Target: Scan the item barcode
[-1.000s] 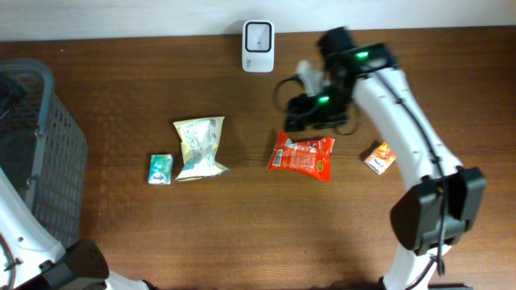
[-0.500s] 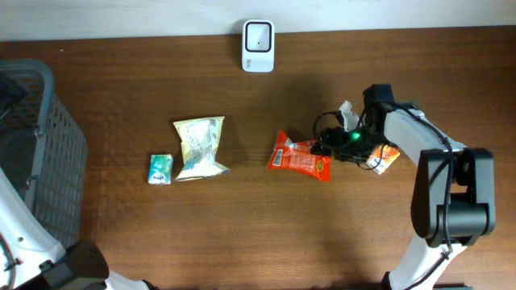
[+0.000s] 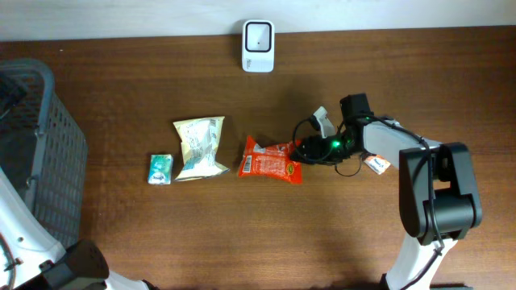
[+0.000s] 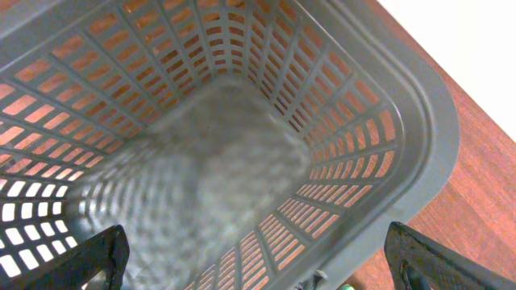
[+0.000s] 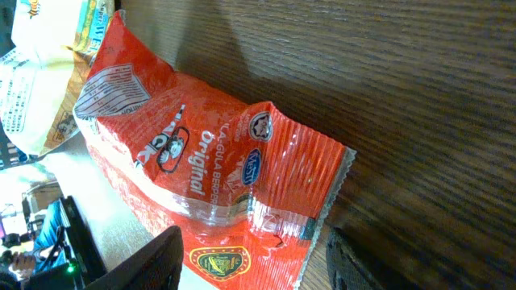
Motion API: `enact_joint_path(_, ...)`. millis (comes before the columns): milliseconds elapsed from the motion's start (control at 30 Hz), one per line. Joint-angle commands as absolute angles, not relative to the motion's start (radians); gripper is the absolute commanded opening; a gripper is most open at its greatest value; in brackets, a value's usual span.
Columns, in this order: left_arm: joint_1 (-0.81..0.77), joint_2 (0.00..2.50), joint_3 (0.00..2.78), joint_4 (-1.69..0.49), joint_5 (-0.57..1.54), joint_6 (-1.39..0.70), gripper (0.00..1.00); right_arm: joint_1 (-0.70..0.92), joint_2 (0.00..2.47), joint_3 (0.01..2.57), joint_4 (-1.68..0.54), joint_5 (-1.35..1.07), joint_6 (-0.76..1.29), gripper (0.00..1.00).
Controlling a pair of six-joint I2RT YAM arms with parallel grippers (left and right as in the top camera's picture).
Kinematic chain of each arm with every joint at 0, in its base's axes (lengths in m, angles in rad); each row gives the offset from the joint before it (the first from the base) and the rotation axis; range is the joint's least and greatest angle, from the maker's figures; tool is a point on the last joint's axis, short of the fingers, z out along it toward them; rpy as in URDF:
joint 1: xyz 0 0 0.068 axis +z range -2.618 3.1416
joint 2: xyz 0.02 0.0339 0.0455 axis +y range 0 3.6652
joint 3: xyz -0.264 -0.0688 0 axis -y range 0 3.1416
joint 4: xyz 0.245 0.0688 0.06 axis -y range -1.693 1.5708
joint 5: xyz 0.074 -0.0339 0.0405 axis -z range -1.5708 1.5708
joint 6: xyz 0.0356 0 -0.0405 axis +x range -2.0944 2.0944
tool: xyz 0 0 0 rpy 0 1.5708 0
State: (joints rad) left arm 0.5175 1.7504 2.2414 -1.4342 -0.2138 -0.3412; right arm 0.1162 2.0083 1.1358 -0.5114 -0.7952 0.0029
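- Overhead: a red crinkled plastic snack packet lies flat on the brown wooden table, with the right gripper at its right end.
- Right wrist only: the fingers stand apart astride the packet's crimped end; whether they pinch it cannot be told.
- Left wrist only: the left gripper is spread wide above the grey slatted plastic basket.

Evenly, brightly lit from above; soft, short shadows on the table. Glare across the red packet foil. Blurred, out of focus deep inside the basket.
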Motion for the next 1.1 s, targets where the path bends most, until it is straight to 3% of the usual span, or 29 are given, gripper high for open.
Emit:
enact_joint_path(0, 0.520, 1.748, 2.252, -1.434, -0.214, -0.351, 0.99, 0.149, 2.080, 1.126, -0.574, -0.619, 0.016, 0.70)
enact_joint_path(100, 0.520, 1.748, 2.252, -1.435, -0.214, -0.351, 0.99, 0.122, 2.078, 1.219, -0.658, -0.704, -0.009, 0.86)
enact_joint_path(200, 0.520, 1.748, 2.252, -1.435, -0.214, -0.351, 0.99, 0.086, 2.099, 1.216, -0.622, -0.704, -0.068, 0.93)
enact_joint_path(333, 0.520, 1.748, 2.252, -1.435, -0.214, -0.351, 0.99, 0.080, 2.209, 1.216, -0.542, -0.879, -0.187, 0.93)
enact_joint_path(533, 0.520, 1.748, 2.252, -1.435, -0.214, -0.351, 0.99, 0.154, 2.235, 1.211, -0.587, -0.927, -0.232, 0.89)
enact_joint_path(600, 0.520, 1.748, 2.252, -1.434, -0.214, -0.351, 0.99, 0.215, 2.235, 1.193, -0.587, -0.904, -0.228, 0.82)
enact_joint_path(667, 0.520, 1.748, 2.252, -1.435, -0.214, -0.351, 0.99, 0.272, 2.235, 1.176, -0.548, -0.822, -0.130, 0.68)
enact_joint_path(767, 0.520, 1.748, 2.252, -1.435, -0.214, -0.351, 0.99, 0.266, 2.235, 1.176, -0.485, -0.748, -0.016, 0.20)
enact_joint_path(800, 0.520, 1.748, 2.252, -1.434, -0.214, -0.351, 0.99, 0.249, 2.234, 1.177, -0.480, -0.752, -0.005, 0.08)
enact_joint_path(833, 0.520, 1.748, 2.252, -1.435, -0.214, -0.351, 0.99, 0.233, 2.234, 1.186, -0.481, -0.767, -0.006, 0.04)
enact_joint_path(933, 0.520, 1.748, 2.252, -1.435, -0.214, -0.351, 0.99, 0.199, 2.220, 1.266, -0.534, -0.785, -0.017, 0.04)
enact_joint_path(1067, 0.520, 1.748, 2.252, -1.435, -0.214, -0.351, 0.99, 0.175, 2.217, 1.573, -0.828, -0.607, -0.191, 0.04)
